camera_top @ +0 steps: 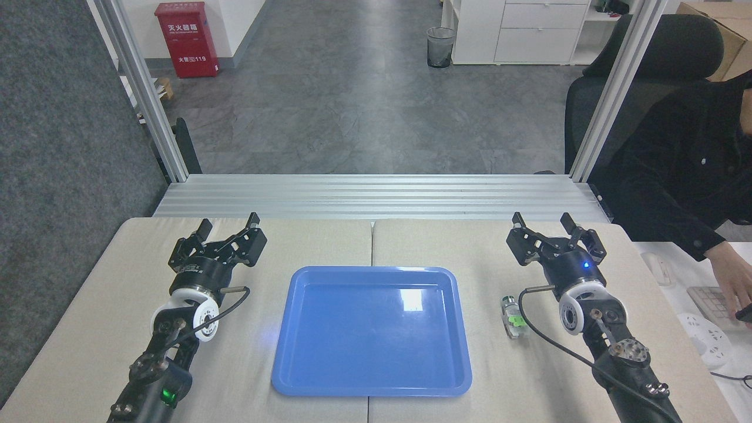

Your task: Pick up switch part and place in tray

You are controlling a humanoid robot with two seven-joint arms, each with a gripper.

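Switch part untouched, both end effectors spread wide, empty

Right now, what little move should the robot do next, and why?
Probably pull the right gripper back and down over the switch part. Its jaws are open and hold nothing, the part lies on the table just right of the tray, nearer the robot than the gripper, and nothing lies in the tray.

L arm: in from lower left, reaching fwd, wrist angled slightly right | L gripper: jaws spread, empty | R arm: in from lower right, reaching fwd, wrist angled slightly left | R gripper: jaws spread, empty, blue LED lit
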